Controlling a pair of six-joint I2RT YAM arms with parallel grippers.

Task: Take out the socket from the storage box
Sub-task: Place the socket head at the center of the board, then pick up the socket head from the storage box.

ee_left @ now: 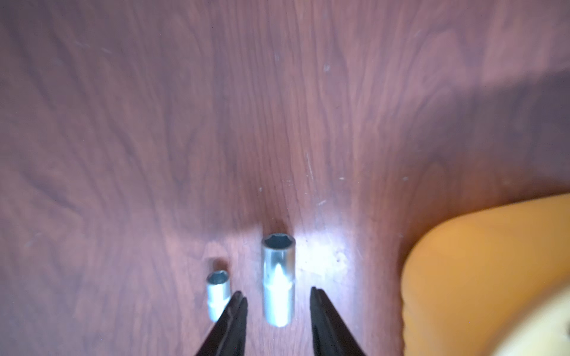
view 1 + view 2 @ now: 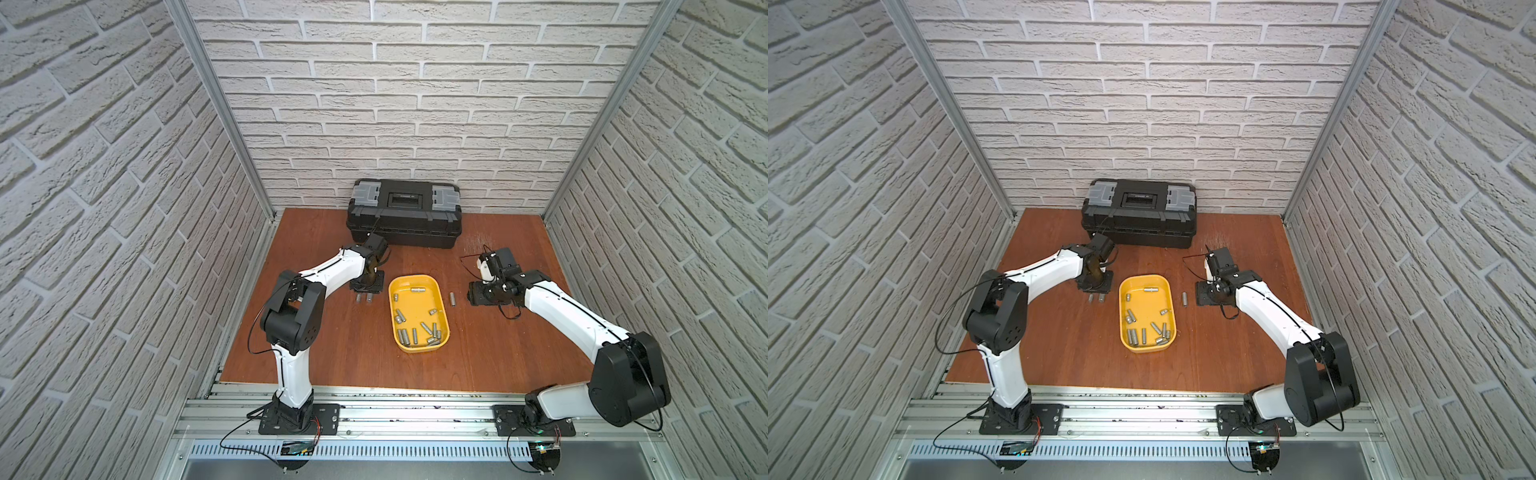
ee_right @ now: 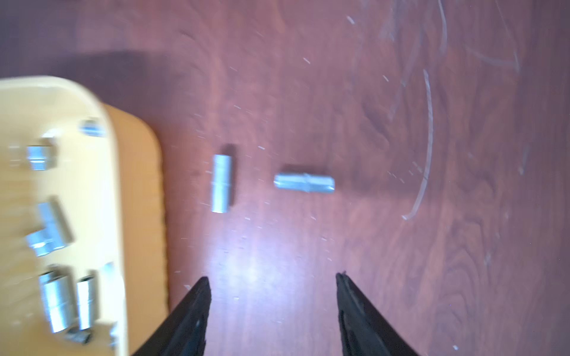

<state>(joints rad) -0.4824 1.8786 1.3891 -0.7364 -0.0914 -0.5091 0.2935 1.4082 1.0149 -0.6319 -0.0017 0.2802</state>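
Observation:
The yellow storage box (image 2: 415,309) (image 2: 1146,309) lies mid-table with several silver sockets in it, most at its near end. My left gripper (image 2: 364,292) (image 1: 276,292) points down just left of the box, open. A long socket (image 1: 278,277) lies on the wood between its fingers with a gap on each side. A shorter socket (image 1: 218,292) lies just outside one finger. My right gripper (image 2: 473,296) (image 3: 271,276) hovers right of the box, open and empty. Two sockets (image 3: 222,183) (image 3: 303,184) lie on the table ahead of it; both top views show only one (image 2: 452,298).
A black toolbox (image 2: 405,216) with grey latches stands shut against the back wall, close behind the left wrist. Brick-pattern walls close in both sides. A metal rail (image 2: 415,411) with the arm bases runs along the front edge.

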